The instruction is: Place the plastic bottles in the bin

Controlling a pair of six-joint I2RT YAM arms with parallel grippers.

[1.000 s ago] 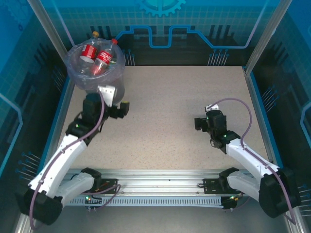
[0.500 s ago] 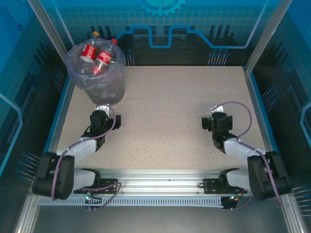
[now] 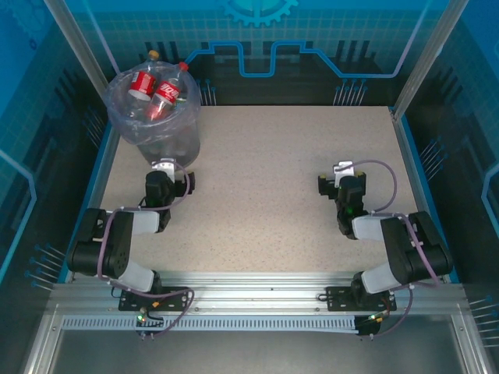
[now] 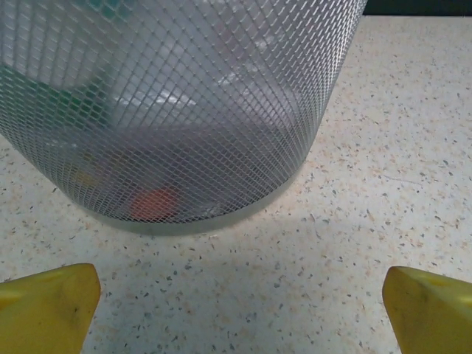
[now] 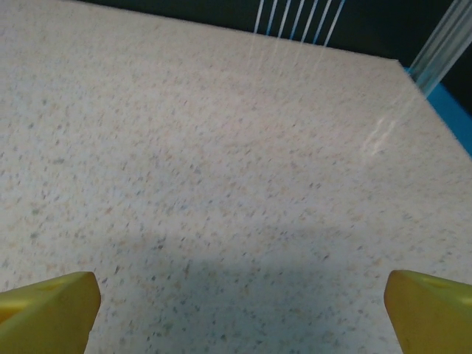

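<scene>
From above, the fingers of the left gripper are partly hidden by its wrist, while those of the right gripper show on either side of its wrist, standing wide apart. The bin stands just ahead of the left gripper, close but apart from it, and well off to the left of the right gripper. Its crinkly liner blurs the lower part. At the mouth lie the plastic bottles: two with red labels side by side, one of them red-capped, and a gold cap poking up at the far rim. How many lie beneath them is hard to make out.

The left wrist camera shows the left gripper spread wide with nothing between its yellow fingertips, which are cut off by the lower edge. The bin rises directly ahead, its top cut off by the frame. Through the mesh wall there are only smears: a reddish blob near the base and a green patch higher up to the left.

The right wrist camera shows the right gripper equally wide and holding nothing, its fingertips clipped at the corners. Bare speckled table lies ahead of it.
</scene>
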